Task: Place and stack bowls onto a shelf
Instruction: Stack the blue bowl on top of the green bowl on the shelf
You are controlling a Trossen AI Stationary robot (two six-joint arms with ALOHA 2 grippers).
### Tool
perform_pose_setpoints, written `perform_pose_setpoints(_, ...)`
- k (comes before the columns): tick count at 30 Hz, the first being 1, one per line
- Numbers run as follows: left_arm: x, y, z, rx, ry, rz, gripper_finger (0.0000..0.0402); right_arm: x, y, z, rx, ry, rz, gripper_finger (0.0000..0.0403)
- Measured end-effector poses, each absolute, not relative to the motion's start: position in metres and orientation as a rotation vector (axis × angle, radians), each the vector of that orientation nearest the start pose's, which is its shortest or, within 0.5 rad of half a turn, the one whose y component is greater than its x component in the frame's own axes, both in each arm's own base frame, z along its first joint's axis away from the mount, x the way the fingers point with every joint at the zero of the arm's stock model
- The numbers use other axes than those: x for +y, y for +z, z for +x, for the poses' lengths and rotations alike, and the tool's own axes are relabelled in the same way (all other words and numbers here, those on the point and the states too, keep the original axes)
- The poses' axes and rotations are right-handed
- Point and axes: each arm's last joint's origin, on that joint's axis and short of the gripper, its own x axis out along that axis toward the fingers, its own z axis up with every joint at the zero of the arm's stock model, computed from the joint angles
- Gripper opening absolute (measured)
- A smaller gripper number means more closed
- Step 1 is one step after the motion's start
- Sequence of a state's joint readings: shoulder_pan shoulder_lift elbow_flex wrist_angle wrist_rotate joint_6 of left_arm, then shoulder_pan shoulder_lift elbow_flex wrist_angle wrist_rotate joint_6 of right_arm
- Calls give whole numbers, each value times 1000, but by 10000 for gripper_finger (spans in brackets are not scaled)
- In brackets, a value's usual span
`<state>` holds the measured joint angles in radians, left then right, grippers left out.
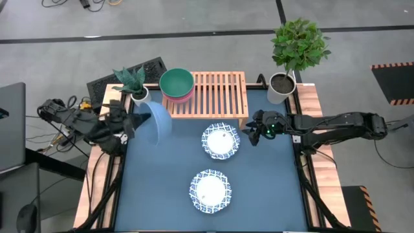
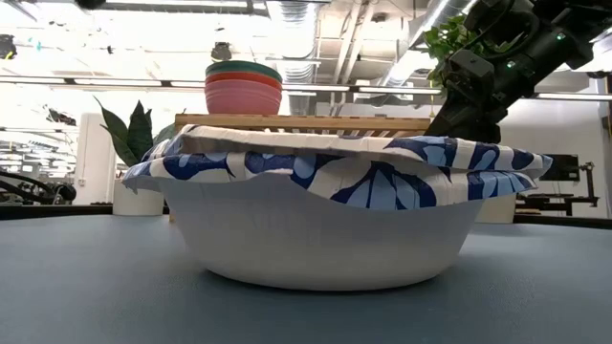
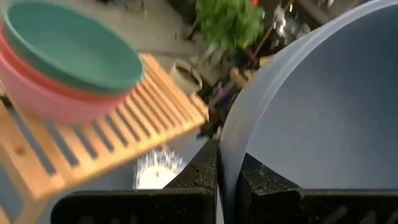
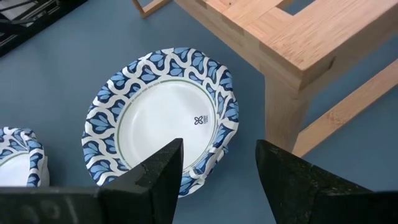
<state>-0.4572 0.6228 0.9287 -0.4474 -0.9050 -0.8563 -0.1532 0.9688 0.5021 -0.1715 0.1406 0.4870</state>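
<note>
Left hand (image 1: 129, 123), pinched on a pale blue bowl (image 1: 159, 124) beside the shelf (image 1: 213, 94), should lift level; right hand (image 1: 249, 133), fingers spread and empty, hovers beside the nearer patterned bowl (image 1: 220, 141).

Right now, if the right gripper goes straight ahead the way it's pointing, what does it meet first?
Most likely the patterned bowl nearer the shelf. The open right gripper frames that bowl's rim between its fingers, with the shelf leg just off to one side. Depth is hard to judge, so it could touch tabletop first.
</note>
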Motion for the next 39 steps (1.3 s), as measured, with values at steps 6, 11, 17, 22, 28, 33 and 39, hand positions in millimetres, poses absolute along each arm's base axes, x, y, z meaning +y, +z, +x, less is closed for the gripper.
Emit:
perform_pose_setpoints(6, -21, 391, 97, -206, 507, -682, 0, -34, 207, 191, 558, -434, 472, 226)
perform_pose_setpoints(11, -17, 401, 92, -268, 586, -597, 0, -34, 207, 191, 557, -439, 471, 226)
perform_pose_setpoints(17, -13, 408, 87, -287, 698, -534, 0, -34, 207, 191, 553, -456, 465, 226)
perform_pose_setpoints(22, -10, 417, 82, -307, 701, -552, 0, -34, 207, 191, 553, -456, 464, 226)
perform_pose_setpoints(28, -8, 425, 78, -311, 717, -531, 0, -34, 207, 191, 553, -455, 462, 226)
perform_pose_setpoints(33, -6, 427, 75, -312, 748, -521, 0, -34, 207, 191, 554, -455, 462, 226)
perform_pose_setpoints(39, -6, 427, 75, -307, 766, -507, 0, -34, 207, 191, 553, -455, 462, 226)
